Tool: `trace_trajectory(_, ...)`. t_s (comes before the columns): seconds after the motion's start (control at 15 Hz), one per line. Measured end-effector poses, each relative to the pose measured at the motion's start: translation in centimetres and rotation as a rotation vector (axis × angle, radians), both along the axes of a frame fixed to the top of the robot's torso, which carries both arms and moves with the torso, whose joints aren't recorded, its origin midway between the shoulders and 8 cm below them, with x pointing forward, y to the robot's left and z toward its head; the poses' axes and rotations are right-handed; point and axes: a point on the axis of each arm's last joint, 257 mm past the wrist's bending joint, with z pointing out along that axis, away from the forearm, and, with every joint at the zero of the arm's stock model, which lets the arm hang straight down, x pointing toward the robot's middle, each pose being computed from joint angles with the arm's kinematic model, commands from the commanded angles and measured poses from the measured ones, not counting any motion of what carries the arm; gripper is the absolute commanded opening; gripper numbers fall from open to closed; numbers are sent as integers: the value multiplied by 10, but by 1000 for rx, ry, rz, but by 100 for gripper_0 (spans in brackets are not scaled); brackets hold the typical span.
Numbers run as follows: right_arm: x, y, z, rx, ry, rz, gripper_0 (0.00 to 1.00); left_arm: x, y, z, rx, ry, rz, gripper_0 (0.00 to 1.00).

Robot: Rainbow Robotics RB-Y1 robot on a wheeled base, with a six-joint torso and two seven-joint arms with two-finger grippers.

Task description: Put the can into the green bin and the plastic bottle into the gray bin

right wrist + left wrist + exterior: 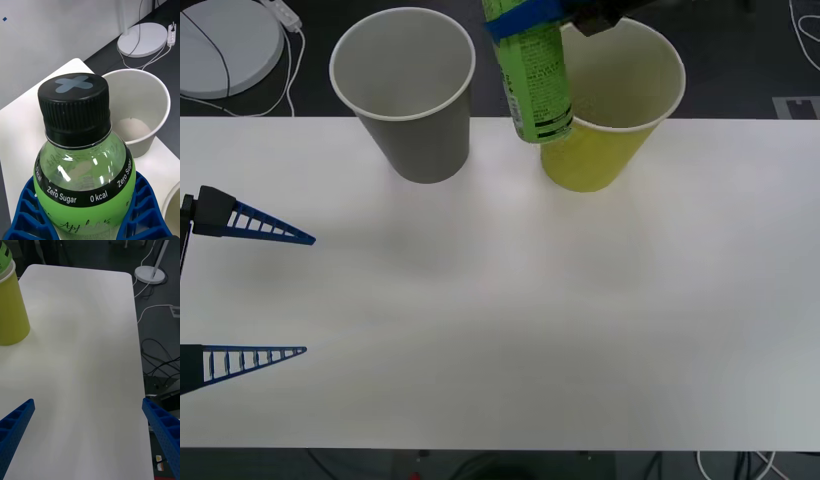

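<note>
Your right gripper, clamped on the bottle, hangs between the bins at the table's far edge; shift it over the gray bin before release.

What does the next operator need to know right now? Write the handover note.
Right gripper: jaws shut on the plastic bottle, held in the air between the two bins, by the green bin's rim.
Left gripper: jaws open, idle over the table's left edge.
Gray bin: upright at the back, nothing in it.
Done: bottle picked up.
Left: carry it over the gray bin and release. No can in sight, so the can's status is unknown.
</note>
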Motion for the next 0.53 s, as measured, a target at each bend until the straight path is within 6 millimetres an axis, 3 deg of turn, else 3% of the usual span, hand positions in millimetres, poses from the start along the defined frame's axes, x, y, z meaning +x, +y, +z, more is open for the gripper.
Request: trace_trajectory(0.53,35,29,8,-18,20,-35,0,0,0,0,0,0,0,100)
